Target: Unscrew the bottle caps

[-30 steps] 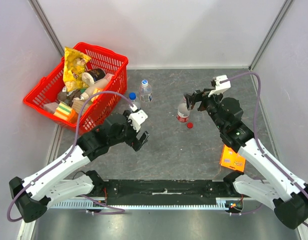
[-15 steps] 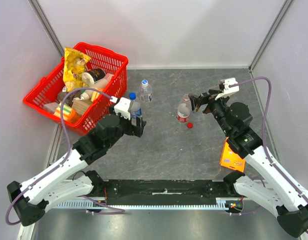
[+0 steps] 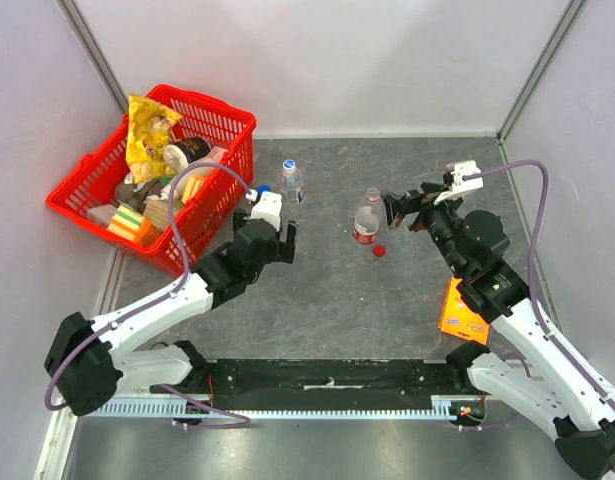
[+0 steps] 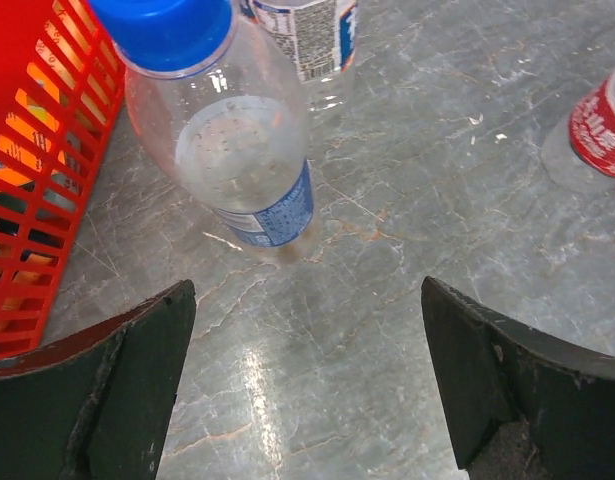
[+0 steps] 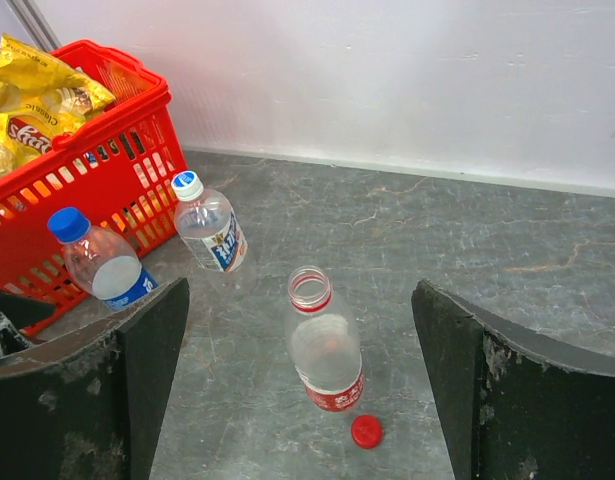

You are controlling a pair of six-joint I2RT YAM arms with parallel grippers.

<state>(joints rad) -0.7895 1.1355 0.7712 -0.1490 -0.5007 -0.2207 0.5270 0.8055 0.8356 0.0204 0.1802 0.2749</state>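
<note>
The bench [image 3: 327, 290] is grey, marbled with pale veins. The basket [image 3: 202, 98] is a bright red lattice, and the snack bag [image 3: 147, 135] in it is yellow with red lettering. The red-labelled bottle [image 5: 325, 350] is clear with a red neck ring; the red cap [image 5: 366, 431] matches. The blue-labelled bottle [image 4: 242, 150] is clear under a blue cap [image 4: 167, 30]. The third bottle [image 5: 209, 225] has a pale label printed in blue and a white cap [image 5: 186, 184] with a blue centre. The packet [image 3: 463, 315] is orange.

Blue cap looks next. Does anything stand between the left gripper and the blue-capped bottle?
Nothing visible does: only bare table lies between the left gripper and the blue-capped bottle. The red basket stands beside the bottle.
</note>
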